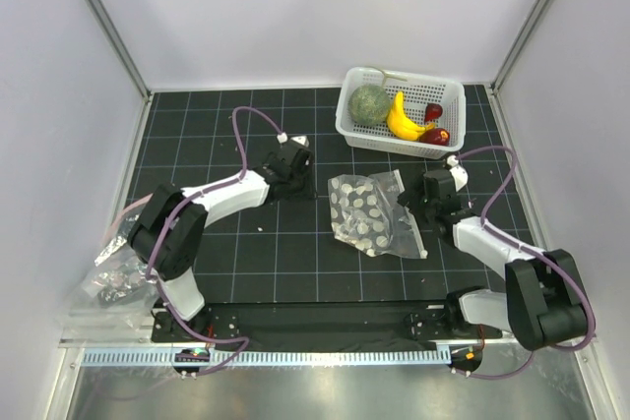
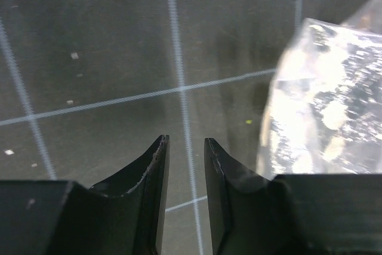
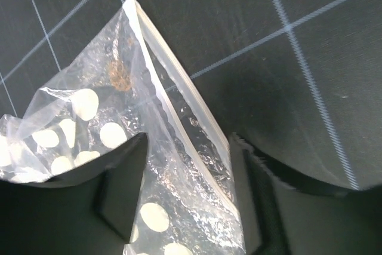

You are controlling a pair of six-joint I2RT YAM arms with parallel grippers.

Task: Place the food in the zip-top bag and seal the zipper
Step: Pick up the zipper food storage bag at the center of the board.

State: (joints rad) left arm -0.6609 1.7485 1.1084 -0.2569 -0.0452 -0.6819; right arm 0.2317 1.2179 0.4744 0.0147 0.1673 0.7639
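Note:
The clear zip-top bag (image 1: 372, 213), printed with white dots, lies flat and crinkled on the black grid mat. It holds no food. The grey-green melon (image 1: 370, 103), yellow banana (image 1: 402, 120) and two dark-red fruits (image 1: 435, 133) lie in the white basket (image 1: 352, 130). My right gripper (image 1: 413, 204) (image 3: 188, 174) is open, its jaws astride the bag's mouth edge, with the pale zipper (image 3: 173, 108) running between them. My left gripper (image 1: 300, 172) (image 2: 185, 147) is open only narrowly and empty, low over the mat just left of the bag (image 2: 334, 100).
The basket stands at the back right near the wall. A crumpled piece of clear plastic (image 1: 113, 277) lies off the mat at the near left beside the left arm's base. White walls enclose the mat on three sides.

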